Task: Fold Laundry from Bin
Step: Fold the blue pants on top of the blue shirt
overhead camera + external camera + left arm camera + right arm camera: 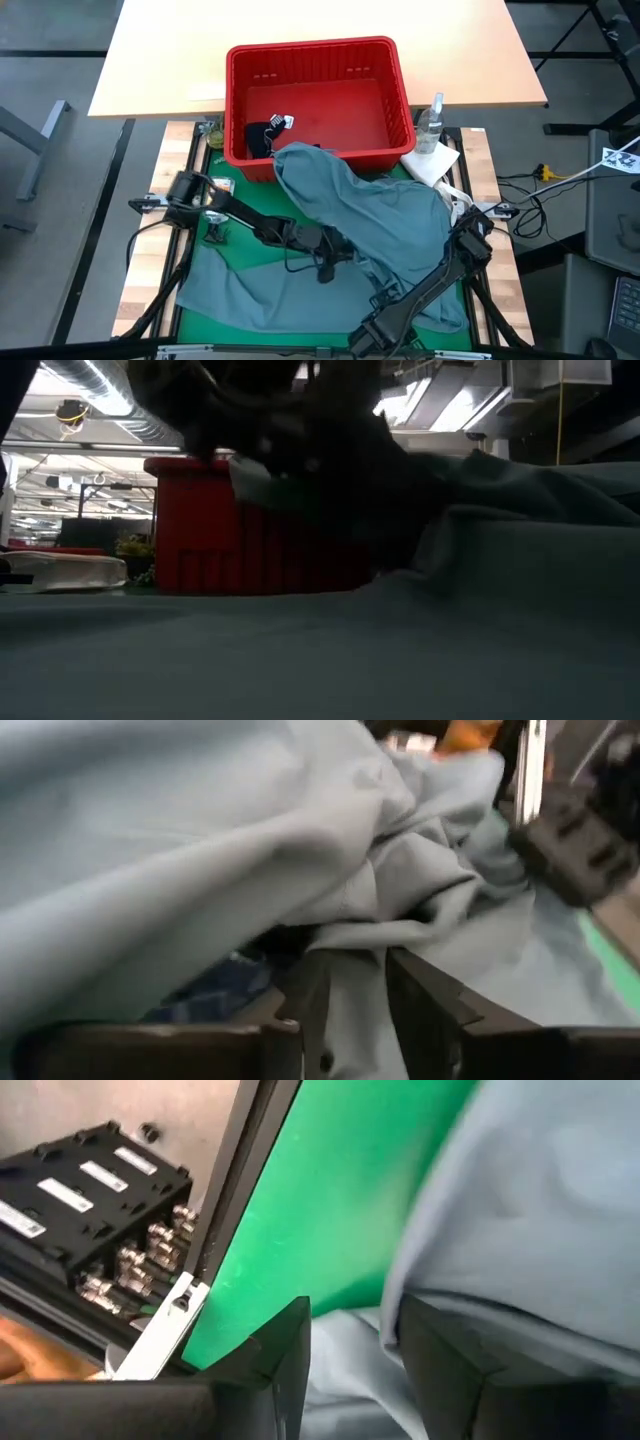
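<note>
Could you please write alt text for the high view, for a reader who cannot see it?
Seen from above, a large grey-blue garment lies spread over a green mat, one end draped over the rim of a red bin. The left hand meets its middle; the right hand is at its near edge.

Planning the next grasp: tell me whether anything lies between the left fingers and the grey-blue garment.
Nothing visible does. The left gripper sits right at the grey-blue garment, and in the left wrist view a fold of that cloth lies between its parted fingers.
</note>
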You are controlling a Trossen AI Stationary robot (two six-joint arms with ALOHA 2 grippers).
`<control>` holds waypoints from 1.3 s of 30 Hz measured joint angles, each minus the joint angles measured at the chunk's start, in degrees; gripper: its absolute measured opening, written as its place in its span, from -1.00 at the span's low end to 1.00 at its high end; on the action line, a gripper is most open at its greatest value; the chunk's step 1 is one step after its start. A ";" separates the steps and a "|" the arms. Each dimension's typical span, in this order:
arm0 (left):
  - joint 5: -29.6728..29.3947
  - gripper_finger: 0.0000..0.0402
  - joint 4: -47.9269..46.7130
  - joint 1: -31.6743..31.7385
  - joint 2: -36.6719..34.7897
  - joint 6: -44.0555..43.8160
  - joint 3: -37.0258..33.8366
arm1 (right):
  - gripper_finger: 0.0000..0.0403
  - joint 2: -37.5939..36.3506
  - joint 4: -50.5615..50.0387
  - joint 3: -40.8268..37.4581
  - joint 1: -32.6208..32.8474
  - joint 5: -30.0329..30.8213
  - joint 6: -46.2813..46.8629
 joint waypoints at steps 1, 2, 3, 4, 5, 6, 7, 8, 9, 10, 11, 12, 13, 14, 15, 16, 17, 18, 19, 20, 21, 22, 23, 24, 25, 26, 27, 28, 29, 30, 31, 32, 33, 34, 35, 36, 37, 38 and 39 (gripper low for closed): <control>0.04 -0.50 -2.86 0.00 -1.60 1.25 0.00 | -0.26 -0.65 0.02 0.00 0.00 0.52 0.56; 0.13 -0.47 -5.70 0.00 -3.21 2.37 0.00 | -0.26 -1.18 0.00 0.00 0.00 1.06 1.11; 0.13 -0.46 -9.23 0.00 -5.11 3.39 0.00 | -0.26 -1.77 0.00 0.00 0.00 1.32 1.36; 0.10 -0.45 -13.09 -0.10 -7.19 3.85 0.00 | -0.26 -2.43 -0.04 0.00 0.02 1.72 1.53; 0.06 -0.45 -16.83 -0.18 -9.16 4.00 0.00 | -0.26 -2.90 0.04 0.02 0.26 2.05 1.51; 0.10 -0.45 -20.59 -0.25 -11.25 3.79 0.00 | -0.26 -3.46 -0.01 0.02 0.21 2.43 1.53; 0.17 -0.44 -24.92 -0.49 -13.41 3.03 0.00 | -0.26 -3.92 -0.02 0.02 0.22 3.25 1.52; 0.65 -0.44 -29.23 -0.74 -15.63 2.06 0.00 | -0.26 -4.35 -0.02 0.02 0.22 3.48 1.55; 1.36 -0.44 -33.38 -1.07 -17.59 1.07 0.00 | -0.26 -4.72 -0.04 0.02 0.22 3.79 1.54; 2.38 -0.44 -37.35 -1.46 -19.63 -0.31 0.00 | -0.26 -5.16 -0.06 0.02 0.22 4.13 1.55; 3.35 -0.44 -41.41 -1.99 -21.55 -1.75 0.00 | -0.26 -5.58 -0.03 0.02 0.22 4.49 1.56; 4.42 -0.44 -45.60 -2.51 -23.55 -3.32 0.00 | -0.26 -6.09 -0.06 0.02 0.22 4.89 1.51; 5.70 -0.44 -49.23 -3.07 -25.24 -5.06 0.00 | -0.26 -6.56 -0.06 0.03 0.22 5.93 1.30; 6.93 -0.44 -52.74 -3.79 -26.93 -7.00 0.00 | -0.26 -7.12 -0.05 0.04 0.22 6.88 1.14; 8.45 -0.44 -56.44 -4.57 -28.46 -9.18 0.00 | -0.26 -7.51 -0.08 0.04 0.22 8.29 1.02; 9.97 -0.44 -60.00 -5.58 -29.71 -11.53 0.00 | -0.26 -7.90 -0.08 0.04 0.19 9.68 0.86; 11.84 -0.44 -62.99 -6.63 -30.82 -14.31 0.00 | -0.26 -8.32 -0.06 0.04 0.17 11.20 0.35; 13.33 -0.44 -65.80 -7.96 -31.72 -16.98 0.00 | -0.26 -8.64 -0.04 0.04 0.15 12.65 -0.41; 14.72 -0.44 -68.48 -9.43 -32.37 -19.95 0.00 | -0.26 -8.95 -0.02 0.04 0.15 14.52 -1.20; 15.72 -0.44 -70.39 -11.06 -32.76 -23.01 0.00 | -0.26 -9.23 -0.04 0.04 0.15 16.10 -2.05; 16.36 -0.44 -71.94 -12.91 -32.89 -26.11 0.00 | -0.26 -9.38 -0.04 0.07 0.13 17.71 -2.89; 16.67 -0.44 -73.40 -14.78 -32.89 -29.08 -0.01 | -0.26 -9.41 -0.04 0.09 -0.05 19.24 -3.71; 16.93 -0.44 -74.69 -16.68 -32.87 -32.23 -0.02 | -0.26 -9.41 -0.08 0.09 -0.25 20.37 -4.78; 16.96 -0.44 -75.41 -18.81 -32.80 -35.12 -0.02 | -0.26 -9.41 -0.05 0.09 -0.35 21.41 -5.66; 17.00 -0.44 -75.70 -20.66 -32.63 -38.12 -0.02 | -0.26 -9.41 0.02 0.09 -0.68 22.39 -6.87; 17.15 -0.44 -75.85 -22.38 -32.37 -41.11 -0.02 | -0.26 -9.41 0.19 0.09 -0.98 23.13 -8.23; 17.19 -0.44 -75.90 -24.31 -32.16 -43.95 -0.02 | -0.26 -9.41 0.33 0.09 -1.29 23.64 -9.50; 17.16 -0.44 -75.89 -26.16 -32.11 -46.84 -0.06 | -0.26 -9.41 0.34 0.09 -1.75 24.11 -10.70; 17.17 -0.44 -75.85 -27.84 -32.12 -49.92 -0.07 | -0.26 -9.41 0.32 0.09 -2.17 24.60 -11.63; 17.15 -0.44 -75.74 -29.54 -32.21 -52.84 -0.07 | -0.26 -9.41 0.33 0.09 -2.69 25.09 -12.61; 17.15 -0.44 -75.66 -31.25 -32.21 -55.73 -0.07 | -0.26 -9.41 0.36 0.09 -3.21 25.50 -13.64; 17.14 -0.44 -75.72 -32.98 -32.21 -58.55 -0.07 | -0.26 -9.41 0.37 0.09 -3.67 25.87 -14.43; 17.00 -0.44 -75.74 -34.68 -32.19 -61.22 -0.07 | -0.26 -9.41 0.37 0.09 -4.18 25.98 -15.32; 16.67 -0.44 -75.68 -36.43 -32.19 -63.56 -0.07 | -0.26 -9.41 0.37 0.09 -4.63 26.01 -15.73; 16.26 -0.44 -75.68 -38.01 -32.06 -66.00 -0.07 | -0.26 -9.41 0.42 0.09 -5.08 26.05 -16.20; 16.03 -0.44 -75.68 -39.43 -31.86 -68.43 -0.07 | -0.26 -9.41 0.55 0.09 -5.51 26.07 -16.63; 16.06 -0.44 -75.76 -40.82 -31.50 -70.52 -0.07 | -0.26 -9.38 0.75 0.09 -5.87 26.12 -16.82; 15.94 -0.44 -75.79 -42.15 -31.13 -72.50 -0.07 | -0.26 -9.38 0.91 0.09 -6.24 26.12 -16.92; 15.83 -0.44 -75.77 -43.39 -30.78 -74.77 -0.07 | -0.26 -9.38 0.96 0.09 -6.49 26.12 -17.00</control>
